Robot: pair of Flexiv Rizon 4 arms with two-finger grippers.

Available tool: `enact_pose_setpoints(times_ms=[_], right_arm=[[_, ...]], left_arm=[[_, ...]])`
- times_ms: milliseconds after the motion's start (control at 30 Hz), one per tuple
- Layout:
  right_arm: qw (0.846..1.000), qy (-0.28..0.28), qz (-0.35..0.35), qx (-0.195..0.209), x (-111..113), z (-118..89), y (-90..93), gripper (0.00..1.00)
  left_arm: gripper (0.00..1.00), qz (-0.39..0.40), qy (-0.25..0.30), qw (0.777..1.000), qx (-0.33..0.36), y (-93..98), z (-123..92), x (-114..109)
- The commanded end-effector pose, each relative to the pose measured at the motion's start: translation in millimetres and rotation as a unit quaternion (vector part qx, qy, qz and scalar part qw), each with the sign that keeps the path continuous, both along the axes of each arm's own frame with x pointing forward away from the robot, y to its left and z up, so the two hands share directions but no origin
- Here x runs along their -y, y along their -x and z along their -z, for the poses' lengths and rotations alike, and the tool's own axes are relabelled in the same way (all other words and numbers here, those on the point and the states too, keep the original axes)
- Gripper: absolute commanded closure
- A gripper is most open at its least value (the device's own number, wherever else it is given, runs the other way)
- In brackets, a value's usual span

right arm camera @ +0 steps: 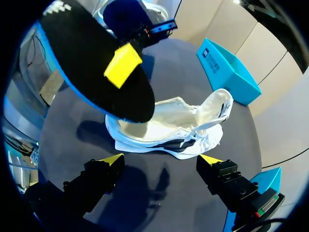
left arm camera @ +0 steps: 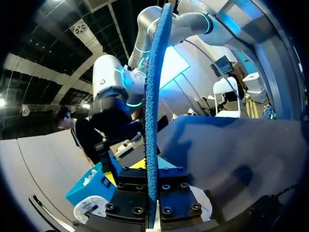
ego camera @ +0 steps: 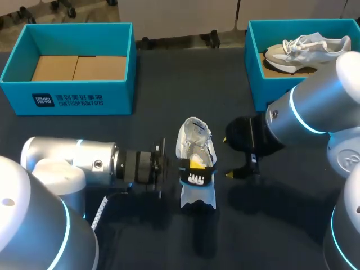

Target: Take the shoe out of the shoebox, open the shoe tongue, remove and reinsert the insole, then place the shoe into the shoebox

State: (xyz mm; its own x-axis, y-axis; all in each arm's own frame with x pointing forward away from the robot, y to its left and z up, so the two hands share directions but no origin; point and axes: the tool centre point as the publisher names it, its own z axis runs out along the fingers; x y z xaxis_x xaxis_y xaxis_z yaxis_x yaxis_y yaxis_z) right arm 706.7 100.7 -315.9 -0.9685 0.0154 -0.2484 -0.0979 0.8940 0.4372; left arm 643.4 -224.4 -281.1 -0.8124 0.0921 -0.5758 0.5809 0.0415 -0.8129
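Observation:
A white shoe [ego camera: 193, 139] lies on the dark table between my two grippers, its tongue pulled open [right arm camera: 179, 126]. My left gripper [ego camera: 183, 170] is shut on the black insole [ego camera: 197, 179] with a blue edge, holding it on edge just over the shoe's front half. In the left wrist view the insole [left arm camera: 153, 111] stands edge-on between the left gripper [left arm camera: 152, 169]. The right wrist view shows the insole [right arm camera: 87, 63] above the shoe, with one yellow fingertip [right arm camera: 122, 65] of the left gripper on it. My right gripper [ego camera: 229, 157] [right arm camera: 161, 159] hangs open, right of the shoe.
A blue shoebox [ego camera: 256, 84] at the back right holds a second pale shoe [ego camera: 306, 48]. Another blue box [ego camera: 73, 97] [right arm camera: 227, 72] with cardboard inside stands at the back left. A white cable [ego camera: 100, 211] lies by my left arm.

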Motion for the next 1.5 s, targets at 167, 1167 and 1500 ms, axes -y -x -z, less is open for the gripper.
enact_pose_setpoints(times_ms=[167, 1167, 1500], right_arm=[[1.000, 0.000, 0.001, 0.001, 0, 1, 0.8, 0.00], [1.000, 0.000, 0.001, 0.001, 0, 1, 0.8, 0.00], [1.000, 0.000, 0.001, 0.001, 0, 1, 0.8, 0.00]], left_arm=[[1.00, -0.006, 0.000, 1.000, -0.006, -5.1, 16, 1], [1.00, -0.027, -0.020, 0.999, 0.001, -44.5, 56, 13], [1.00, -0.038, -0.049, 0.998, 0.010, -52.4, 73, 16]])
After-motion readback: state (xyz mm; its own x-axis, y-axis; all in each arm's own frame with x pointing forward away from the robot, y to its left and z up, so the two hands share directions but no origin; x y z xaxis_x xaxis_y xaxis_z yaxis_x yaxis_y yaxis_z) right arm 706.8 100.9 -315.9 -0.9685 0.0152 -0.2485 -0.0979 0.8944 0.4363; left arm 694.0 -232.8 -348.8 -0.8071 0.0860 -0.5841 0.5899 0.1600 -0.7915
